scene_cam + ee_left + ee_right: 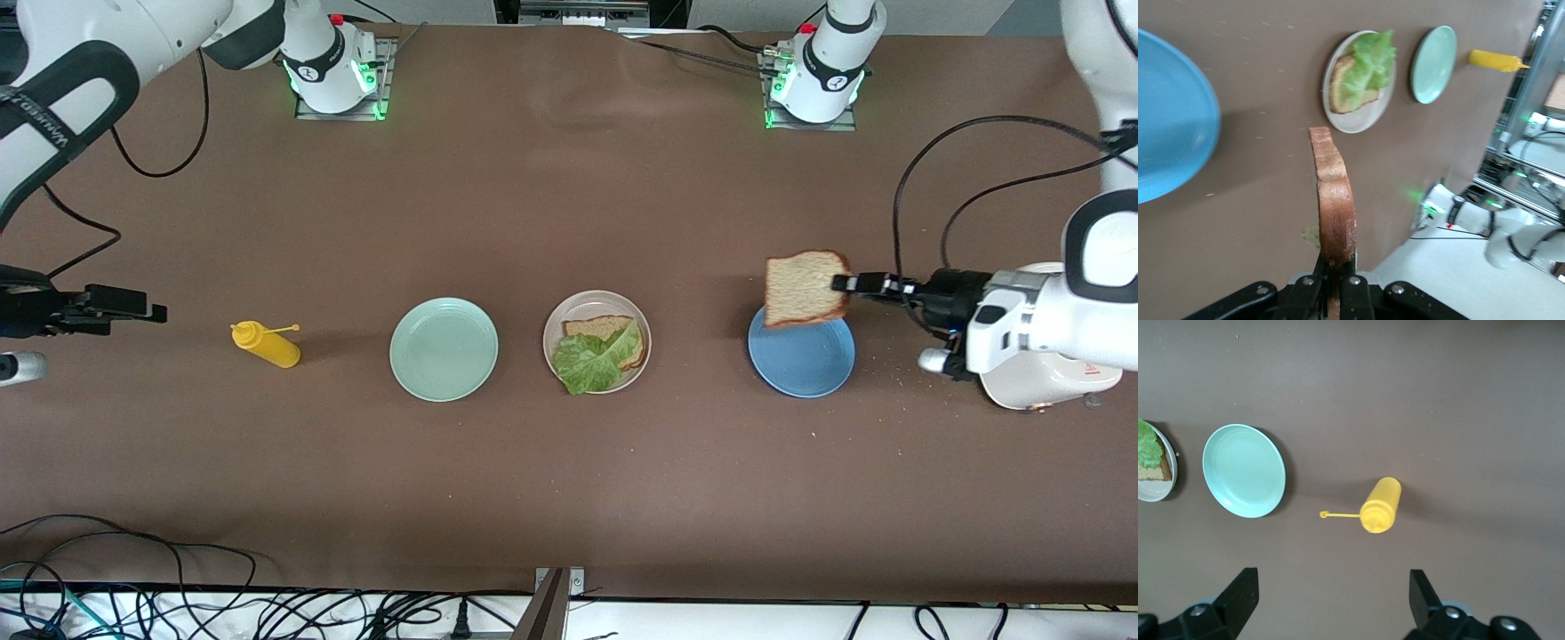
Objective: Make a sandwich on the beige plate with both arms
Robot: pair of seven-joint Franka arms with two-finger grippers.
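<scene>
Standing upright on the brown table (569, 498): a yellow squeeze bottle (268, 345), its thin cap tether sticking out, toward the right arm's end. Sitting between it and the middle of the table: a mint-green plate (444, 348), bare. Resting toward the left arm's end: a blue plate (805, 364). Trailing along the table's near edge: black cables (133, 578).

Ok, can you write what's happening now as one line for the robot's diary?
left gripper: shut on bread slice, over blue plate | right gripper: open, waiting | beige plate: bread plus lettuce
</scene>
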